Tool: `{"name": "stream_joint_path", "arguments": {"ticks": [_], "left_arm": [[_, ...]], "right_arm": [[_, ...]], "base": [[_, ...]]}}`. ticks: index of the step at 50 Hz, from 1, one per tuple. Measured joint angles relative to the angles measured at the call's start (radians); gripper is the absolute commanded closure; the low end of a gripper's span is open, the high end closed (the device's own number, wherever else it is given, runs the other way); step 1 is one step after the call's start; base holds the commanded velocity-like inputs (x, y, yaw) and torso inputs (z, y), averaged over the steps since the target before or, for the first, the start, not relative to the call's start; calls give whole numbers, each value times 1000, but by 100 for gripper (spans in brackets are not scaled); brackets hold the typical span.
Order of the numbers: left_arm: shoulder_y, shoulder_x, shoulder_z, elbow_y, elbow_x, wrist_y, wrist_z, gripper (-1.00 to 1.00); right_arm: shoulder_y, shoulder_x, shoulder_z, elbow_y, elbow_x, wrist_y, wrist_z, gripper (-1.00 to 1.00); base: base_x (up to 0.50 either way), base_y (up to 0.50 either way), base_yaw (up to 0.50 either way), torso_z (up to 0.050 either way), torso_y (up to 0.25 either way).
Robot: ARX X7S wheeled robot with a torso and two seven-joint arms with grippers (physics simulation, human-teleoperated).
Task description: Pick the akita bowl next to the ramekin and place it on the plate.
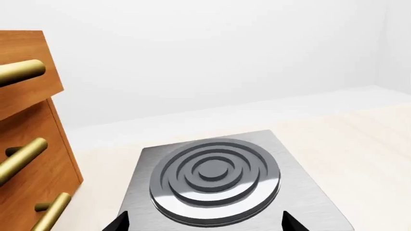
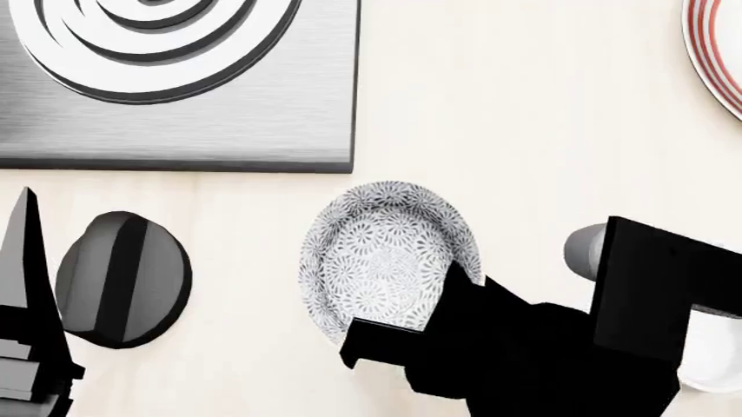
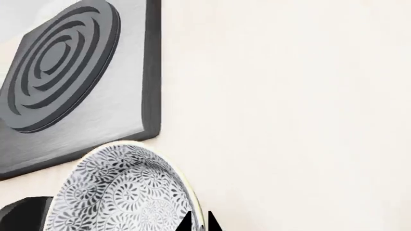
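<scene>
Nothing placed yet: our right gripper (image 2: 400, 343) at akita bowl (image 2: 388, 256) rim, jaws closed on it; plate (image 2: 717, 52) well apart, awaiting bowl.

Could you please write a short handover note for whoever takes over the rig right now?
Right gripper: at the near rim of the akita bowl; the wrist view shows its fingertips at the rim, closed on it.
Left gripper: holds nothing, facing the stove burner, fingertips apart.
The bowl is held above the counter near the stove corner. The plate shows only its ringed edge, far right. A white shape behind the right arm may be the ramekin.
Done: approach, grasp, lift. Left: carry to the plate, release.
</scene>
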Motion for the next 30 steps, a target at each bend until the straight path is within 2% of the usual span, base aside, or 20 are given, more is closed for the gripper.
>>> {"name": "stream_joint_path", "arguments": {"ticks": [30], "left_arm": [[1,0,6,-5,4,3,2,-100]], "right_arm": [[211,-25,170,241,483,210,-263,100]], "base": [[0,0,0,0,0]]}}
